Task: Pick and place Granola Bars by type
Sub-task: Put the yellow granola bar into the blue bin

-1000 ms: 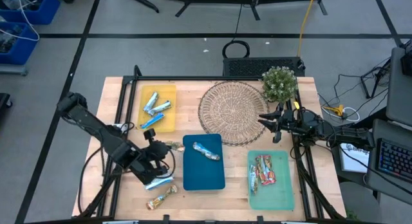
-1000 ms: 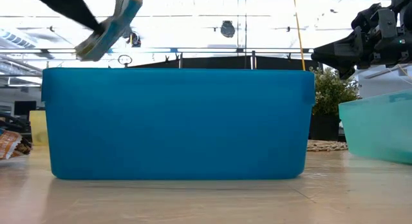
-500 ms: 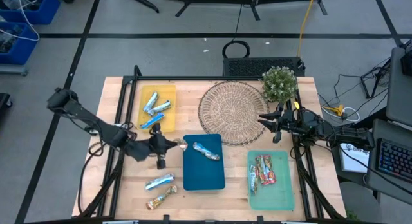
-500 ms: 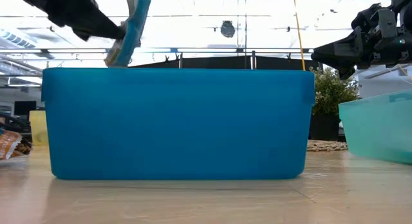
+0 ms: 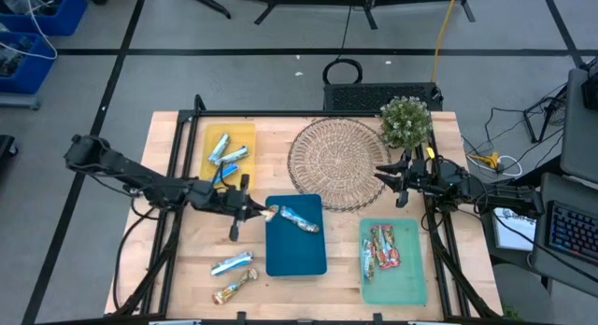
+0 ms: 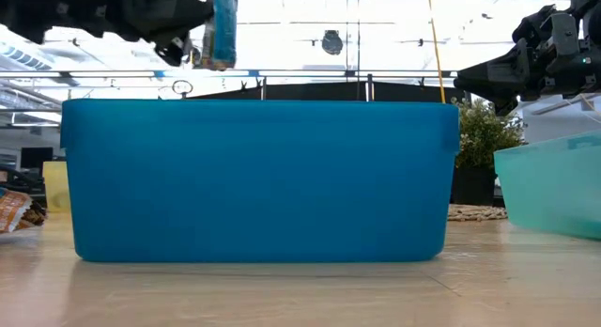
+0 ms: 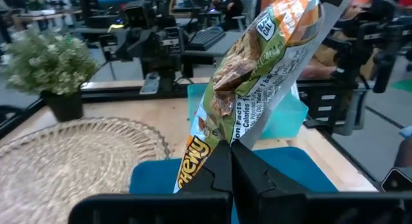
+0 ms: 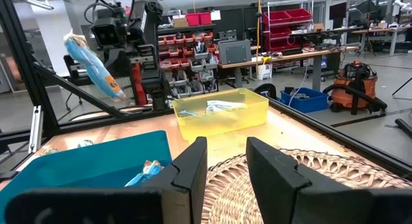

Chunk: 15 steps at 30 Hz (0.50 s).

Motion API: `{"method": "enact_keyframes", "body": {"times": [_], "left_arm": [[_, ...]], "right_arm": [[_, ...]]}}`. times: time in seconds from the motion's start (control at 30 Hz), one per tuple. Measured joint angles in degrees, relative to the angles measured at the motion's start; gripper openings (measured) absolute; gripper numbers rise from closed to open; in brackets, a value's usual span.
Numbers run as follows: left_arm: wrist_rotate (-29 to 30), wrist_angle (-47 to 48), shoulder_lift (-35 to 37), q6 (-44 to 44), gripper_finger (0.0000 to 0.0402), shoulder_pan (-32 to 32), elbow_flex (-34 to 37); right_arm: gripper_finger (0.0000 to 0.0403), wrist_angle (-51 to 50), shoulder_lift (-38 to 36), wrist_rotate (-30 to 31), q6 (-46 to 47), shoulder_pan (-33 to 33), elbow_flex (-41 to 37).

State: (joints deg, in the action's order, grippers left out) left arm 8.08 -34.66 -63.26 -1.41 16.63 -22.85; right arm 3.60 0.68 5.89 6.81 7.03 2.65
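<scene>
My left gripper (image 5: 252, 208) is shut on a foil granola bar (image 7: 257, 76), blue on one face and silver with orange print on the other. It hangs in the air (image 6: 223, 31) above the left rim of the blue tray (image 5: 295, 255). One blue-and-silver bar (image 5: 299, 219) lies in that tray. More blue bars (image 5: 226, 155) lie in the yellow tray, and red ones (image 5: 385, 248) in the green tray. Two bars (image 5: 231, 263) (image 5: 234, 288) lie flat on the table. My right gripper (image 8: 225, 172) waits open by the wicker mat's right edge. My left gripper pinches the bar between its two fingers at one end of the wrapper (image 7: 219, 139). The fingers come level from the table's left and lie across the bar. The bar is lifted clear and stands upright in the low view, above the blue tray's rim.
A round wicker mat (image 5: 334, 162) and a small potted plant (image 5: 405, 121) take up the far right of the table. The yellow tray (image 5: 245, 180) sits far left and the green tray (image 5: 392, 286) near right. Bare wood (image 5: 192, 269) shows beside the two loose bars.
My left arm has stretched out and carried the bar toward the table's right, up to the blue tray's left rim, staying shut on it. The bar has turned from a slant to upright. My right arm has kept still.
</scene>
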Motion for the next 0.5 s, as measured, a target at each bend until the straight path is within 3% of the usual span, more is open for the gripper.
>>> {"method": "enact_keyframes", "body": {"times": [0.13,0.5], "left_arm": [[-5.2,-4.2,-4.2,0.2,0.0000,-3.4,0.0],[-11.1,-5.9,-12.7,-3.8,0.0000,-9.0,-2.1]], "right_arm": [[0.0100,0.0,0.0,0.0,0.0,0.0,0.0],[0.0100,0.0,0.0,0.0,0.0,0.0,0.0]]}}
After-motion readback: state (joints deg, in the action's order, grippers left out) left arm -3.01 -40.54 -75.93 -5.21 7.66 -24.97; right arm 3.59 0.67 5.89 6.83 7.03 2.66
